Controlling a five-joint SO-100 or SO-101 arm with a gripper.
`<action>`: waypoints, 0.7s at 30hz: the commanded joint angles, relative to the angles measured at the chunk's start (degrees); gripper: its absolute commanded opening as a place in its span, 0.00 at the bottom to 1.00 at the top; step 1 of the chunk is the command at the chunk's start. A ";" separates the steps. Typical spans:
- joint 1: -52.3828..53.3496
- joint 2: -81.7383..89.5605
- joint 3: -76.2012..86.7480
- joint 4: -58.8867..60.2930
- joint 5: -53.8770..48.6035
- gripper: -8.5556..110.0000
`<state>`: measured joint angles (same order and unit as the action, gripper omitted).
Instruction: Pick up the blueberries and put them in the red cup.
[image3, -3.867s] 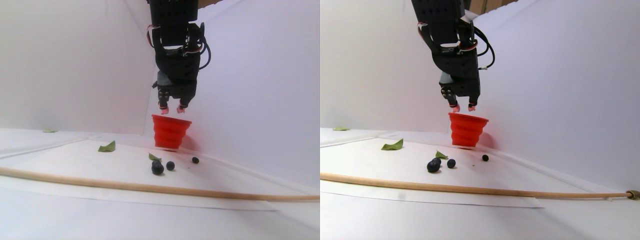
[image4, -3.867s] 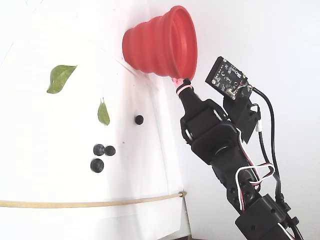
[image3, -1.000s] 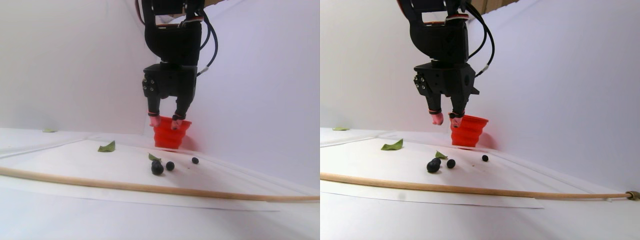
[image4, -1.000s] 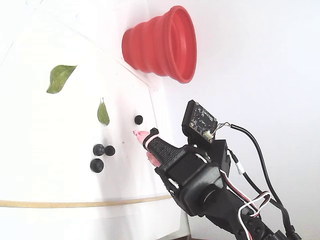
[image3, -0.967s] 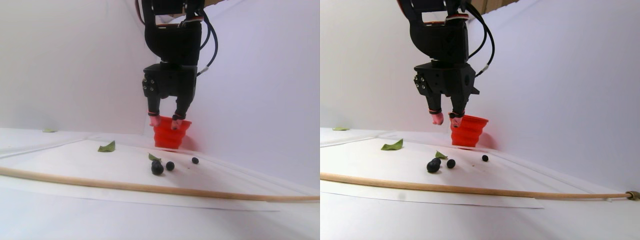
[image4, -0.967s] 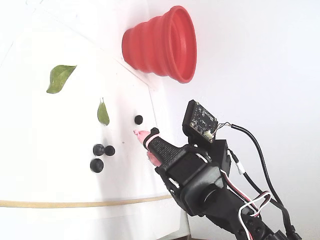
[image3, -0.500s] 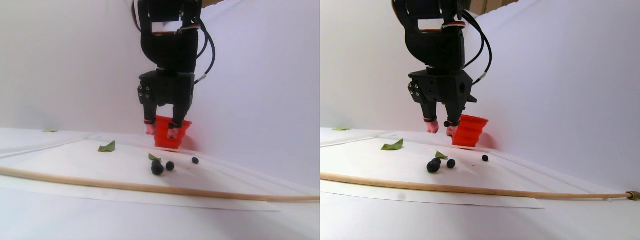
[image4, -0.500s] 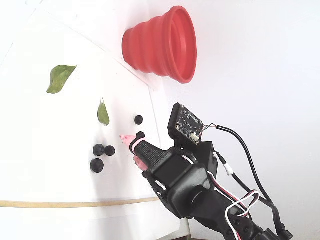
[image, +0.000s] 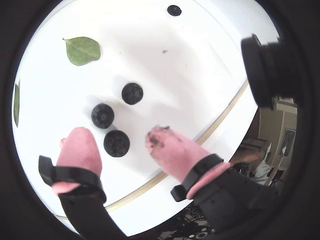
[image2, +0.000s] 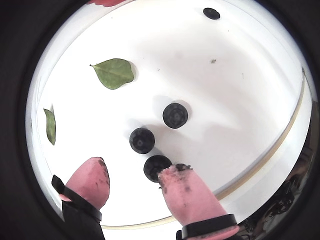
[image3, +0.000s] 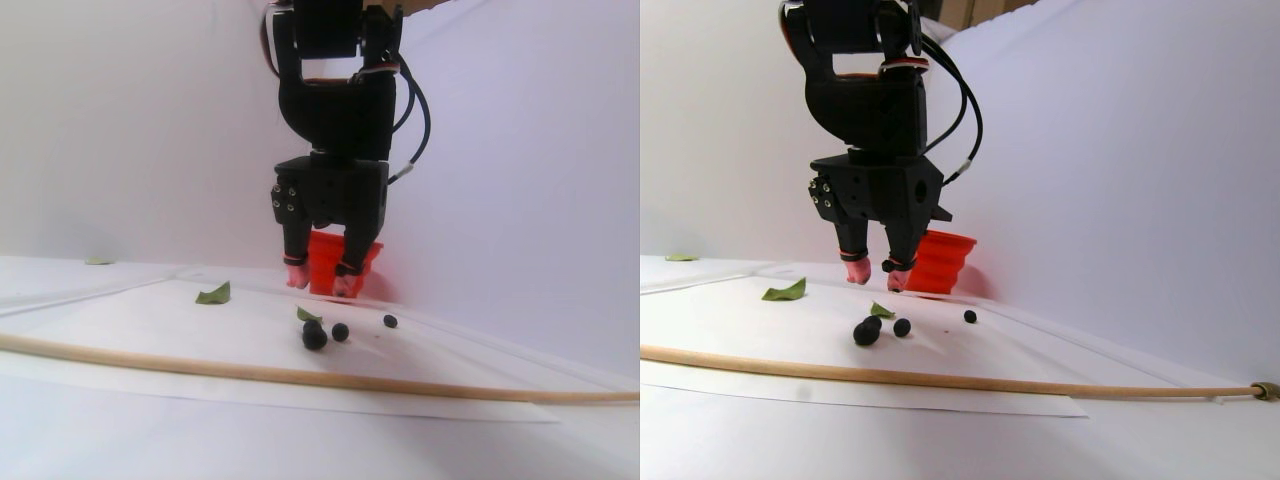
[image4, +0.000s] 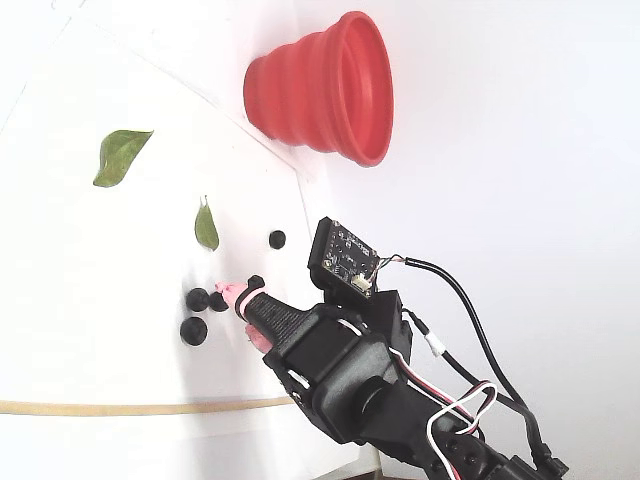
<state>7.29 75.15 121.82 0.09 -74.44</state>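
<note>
In a wrist view the gripper (image: 117, 142) hangs spread wide and empty over three clustered blueberries (image: 116, 143), a fourth up at 12 o'clock. The red cup (image4: 325, 90) (barely in one wrist view) stands on white paper (image4: 90, 240) edged by a wooden stick (image3: 300, 377).

the gripper (image: 120, 142) hangs with its pink fingertips (image2: 92, 180) apart, bare white sheet showing between them, above a tight cluster of three blueberries (image: 116, 142) that sit just beside one another, leaving little room between them. a fourth berry (image4: 277, 239) lies well apart with clear sheet all round. a small green leaf (image4: 206, 226) lies near the cluster. a wooden rod (image3: 300, 375) crosses the near edge of the sheet. the red cup (image4: 325, 90) stands against the white wall (image3: 520, 150), its rim open and unblocked.
</note>
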 joint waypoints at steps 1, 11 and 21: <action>0.09 0.53 -4.04 -0.79 0.26 0.24; 0.26 -2.20 -6.59 -0.79 -0.09 0.25; -0.53 -4.57 -9.05 -0.88 0.09 0.26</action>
<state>6.77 69.26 116.98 0.09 -74.44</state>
